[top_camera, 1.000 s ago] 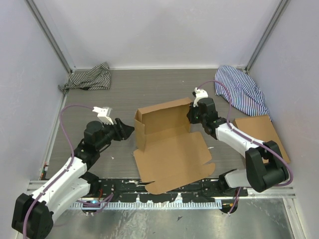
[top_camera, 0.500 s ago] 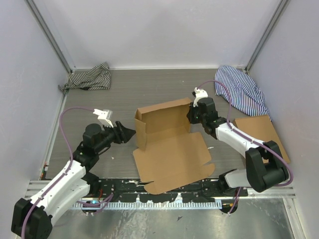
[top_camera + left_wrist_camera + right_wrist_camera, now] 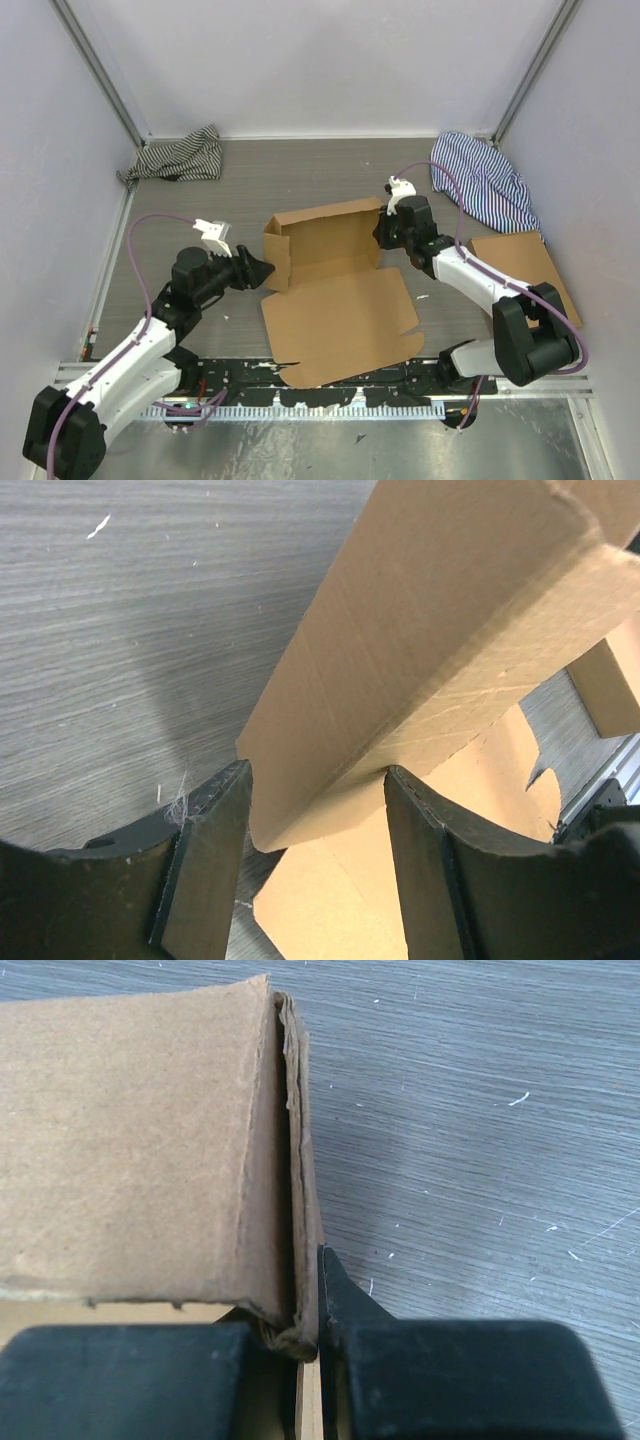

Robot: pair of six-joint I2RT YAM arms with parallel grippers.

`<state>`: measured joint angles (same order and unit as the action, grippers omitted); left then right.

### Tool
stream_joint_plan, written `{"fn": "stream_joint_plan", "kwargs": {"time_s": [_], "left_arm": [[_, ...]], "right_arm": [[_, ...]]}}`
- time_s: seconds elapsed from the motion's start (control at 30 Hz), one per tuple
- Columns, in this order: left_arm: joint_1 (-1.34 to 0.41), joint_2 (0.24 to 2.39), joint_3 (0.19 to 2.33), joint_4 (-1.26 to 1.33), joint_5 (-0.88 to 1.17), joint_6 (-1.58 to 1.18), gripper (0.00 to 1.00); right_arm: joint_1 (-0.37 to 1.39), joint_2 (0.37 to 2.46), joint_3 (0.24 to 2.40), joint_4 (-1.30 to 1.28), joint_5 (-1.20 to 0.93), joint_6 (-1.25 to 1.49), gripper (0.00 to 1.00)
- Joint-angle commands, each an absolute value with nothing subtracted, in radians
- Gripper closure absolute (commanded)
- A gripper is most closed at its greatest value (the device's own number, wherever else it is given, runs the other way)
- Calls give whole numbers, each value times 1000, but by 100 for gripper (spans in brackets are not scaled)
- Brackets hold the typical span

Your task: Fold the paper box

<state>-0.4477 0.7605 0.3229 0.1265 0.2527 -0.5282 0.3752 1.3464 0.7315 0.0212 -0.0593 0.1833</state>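
The paper box (image 3: 340, 320) lies mid-table, a brown corrugated sheet with its back wall and left wall raised and its wide front panel flat. My left gripper (image 3: 260, 268) is at the left wall, open, its fingers either side of the folded wall. In the left wrist view that wall (image 3: 430, 630) fills the gap of the left gripper (image 3: 315, 810) and touches the right finger (image 3: 425, 870). My right gripper (image 3: 382, 232) is shut on the box's right end wall. The right wrist view shows the doubled cardboard edge (image 3: 140, 1140) pinched in the right gripper (image 3: 318, 1335).
A striped cloth (image 3: 180, 158) lies at the back left and another striped cloth (image 3: 485, 185) at the back right. A flat brown cardboard rectangle (image 3: 520, 262) sits by the right arm. A black rail (image 3: 330, 385) runs along the near edge.
My left gripper has barely moved at the box's left wall and its jaws have widened slightly. The box's left side and front panel have shifted a little left. The right arm has not moved.
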Motion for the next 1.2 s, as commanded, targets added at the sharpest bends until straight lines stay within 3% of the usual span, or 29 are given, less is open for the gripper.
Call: {"fn": "stream_joint_plan", "kwargs": {"time_s": [0.0, 0.47, 0.93, 1.17], "left_arm": [[-454, 808, 358, 197, 266, -512, 37], [-531, 742, 418, 125, 158, -505, 38], [-660, 808, 465, 129, 67, -512, 40], [-760, 881, 498, 120, -83, -499, 40]], "right_arm": [[373, 1316, 769, 56, -98, 192, 98], [377, 1320, 770, 44, -89, 197, 98], [394, 1344, 783, 36, -55, 210, 98], [429, 1327, 780, 38, -21, 211, 98]]}}
